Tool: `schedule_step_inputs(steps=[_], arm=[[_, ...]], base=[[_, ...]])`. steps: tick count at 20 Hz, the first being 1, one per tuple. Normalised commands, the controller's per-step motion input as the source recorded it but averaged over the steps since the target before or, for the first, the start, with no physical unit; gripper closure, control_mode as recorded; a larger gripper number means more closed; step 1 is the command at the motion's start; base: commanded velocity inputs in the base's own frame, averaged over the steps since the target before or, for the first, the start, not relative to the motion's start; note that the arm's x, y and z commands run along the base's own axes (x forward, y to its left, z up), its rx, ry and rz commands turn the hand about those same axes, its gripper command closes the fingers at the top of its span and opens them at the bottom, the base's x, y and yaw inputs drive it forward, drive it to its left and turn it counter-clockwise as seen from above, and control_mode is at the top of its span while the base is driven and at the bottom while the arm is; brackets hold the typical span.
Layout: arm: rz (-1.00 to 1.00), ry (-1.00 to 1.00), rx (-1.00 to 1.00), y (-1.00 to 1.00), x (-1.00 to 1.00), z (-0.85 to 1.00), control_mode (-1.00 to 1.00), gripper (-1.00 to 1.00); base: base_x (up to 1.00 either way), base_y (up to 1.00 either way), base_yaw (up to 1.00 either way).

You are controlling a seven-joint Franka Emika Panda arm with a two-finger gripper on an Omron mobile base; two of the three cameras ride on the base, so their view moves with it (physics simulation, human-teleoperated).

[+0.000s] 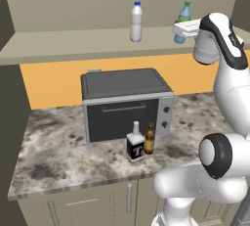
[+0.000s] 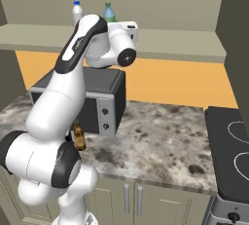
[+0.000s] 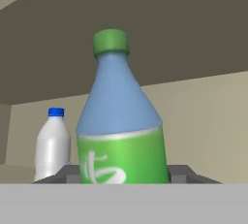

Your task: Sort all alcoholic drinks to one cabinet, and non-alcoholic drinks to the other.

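Blue green-topped bottle [image 3: 121, 121] — gripper [image 3: 123, 174] fingers clamped on it — white bottle [image 3: 52, 143] beside

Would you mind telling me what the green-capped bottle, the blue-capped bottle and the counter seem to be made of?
Green-capped bottle: probably translucent blue plastic, smooth, with a glossy green label.
Blue-capped bottle: likely whitish plastic, going by its soft matte sheen.
Counter: looks like polished stone, given the mottled grey-brown speckle; a printed laminate is also possible.

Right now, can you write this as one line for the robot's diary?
hand: around blue bottle | white bottle: same shelf | T bottle, beer bottle: on counter
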Motion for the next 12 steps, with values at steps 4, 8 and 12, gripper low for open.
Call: schedule_step_inputs(steps=[4,8,12], arm=[[0.00,0.00,0.00,0.00,0.14,-0.08,-1.00,1.00],[0.00,0.00,0.00,0.00,0.16,-0.08,-1.00,1.00],[0.00,0.00,-0.02,0.00,0.19,-0.03,-1.00,1.00]], base=[[0.00,0.00,0.00],[0.00,0.00,0.00],[0.00,0.00,0.00]])
